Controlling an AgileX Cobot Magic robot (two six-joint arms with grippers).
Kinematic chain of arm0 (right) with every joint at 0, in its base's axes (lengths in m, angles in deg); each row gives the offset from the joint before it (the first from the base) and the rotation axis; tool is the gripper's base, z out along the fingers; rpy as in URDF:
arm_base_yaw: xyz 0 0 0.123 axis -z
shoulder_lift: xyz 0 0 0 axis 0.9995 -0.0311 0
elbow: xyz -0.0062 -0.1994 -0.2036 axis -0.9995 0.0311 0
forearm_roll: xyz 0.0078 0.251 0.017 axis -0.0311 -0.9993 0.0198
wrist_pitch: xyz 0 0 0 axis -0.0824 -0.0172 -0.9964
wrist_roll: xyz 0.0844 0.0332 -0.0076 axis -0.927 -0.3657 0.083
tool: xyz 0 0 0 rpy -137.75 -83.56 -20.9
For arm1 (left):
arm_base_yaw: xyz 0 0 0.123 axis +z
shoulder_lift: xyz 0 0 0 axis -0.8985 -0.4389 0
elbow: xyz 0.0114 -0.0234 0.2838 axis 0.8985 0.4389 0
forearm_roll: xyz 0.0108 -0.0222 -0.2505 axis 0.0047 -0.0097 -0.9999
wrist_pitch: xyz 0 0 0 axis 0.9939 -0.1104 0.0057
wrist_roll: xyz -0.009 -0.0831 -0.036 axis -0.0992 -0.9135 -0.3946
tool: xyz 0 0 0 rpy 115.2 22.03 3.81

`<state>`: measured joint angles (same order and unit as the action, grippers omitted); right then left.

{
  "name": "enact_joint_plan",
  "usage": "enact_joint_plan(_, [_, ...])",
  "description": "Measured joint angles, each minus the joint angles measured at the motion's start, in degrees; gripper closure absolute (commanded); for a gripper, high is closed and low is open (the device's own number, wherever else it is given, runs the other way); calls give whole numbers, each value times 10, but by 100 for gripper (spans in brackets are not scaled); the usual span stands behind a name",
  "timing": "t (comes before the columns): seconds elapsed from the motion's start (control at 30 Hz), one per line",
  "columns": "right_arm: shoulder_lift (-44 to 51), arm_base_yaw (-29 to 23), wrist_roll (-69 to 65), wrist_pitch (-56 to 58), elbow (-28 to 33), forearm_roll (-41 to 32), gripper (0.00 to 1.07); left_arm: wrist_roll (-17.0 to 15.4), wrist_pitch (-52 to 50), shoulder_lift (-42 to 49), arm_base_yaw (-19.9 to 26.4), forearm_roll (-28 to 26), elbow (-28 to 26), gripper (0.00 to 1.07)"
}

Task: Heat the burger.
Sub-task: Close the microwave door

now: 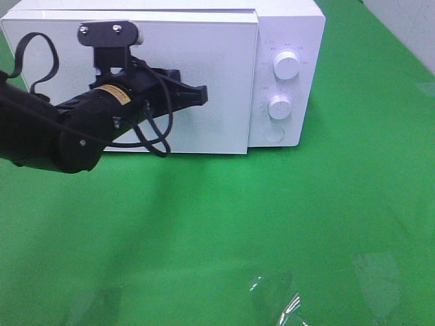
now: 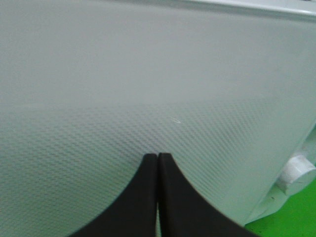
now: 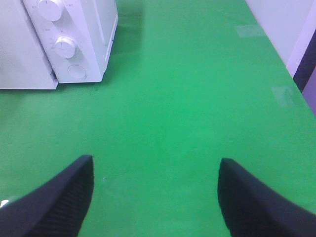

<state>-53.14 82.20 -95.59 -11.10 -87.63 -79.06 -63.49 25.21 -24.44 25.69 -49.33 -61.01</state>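
**L hand closed at microwave door, burger out of sight**

L hand: matte black, curved fingers pressed tip to tip, nothing btwn them. It points at the microwave door; in the wrist view the tips sit right at the panel, contact can't be told. The door is a flat white slab w/ fine dotted texture and covers the oven front. To its right are 2 round ribbed knobs, stacked, w/ a round flat button below.

R hand: spread wide, empty, ribbed black pads, over bare green desk, well apart from the oven.

Burger: not visible in any view; can't tell where it is.

Shiny clear patch on the near desk edge.
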Motion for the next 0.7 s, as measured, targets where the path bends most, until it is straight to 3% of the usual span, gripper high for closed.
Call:
enact_joint_plan(0.37, [0, 0, 0, 0, 0, 0, 39, 6, 81, -62, -27, 14, -127, 107])
enact_joint_plan(0.7, [0, 0, 0, 0, 0, 0, 39, 36, 131, -66, -33, -1, -147, 107])
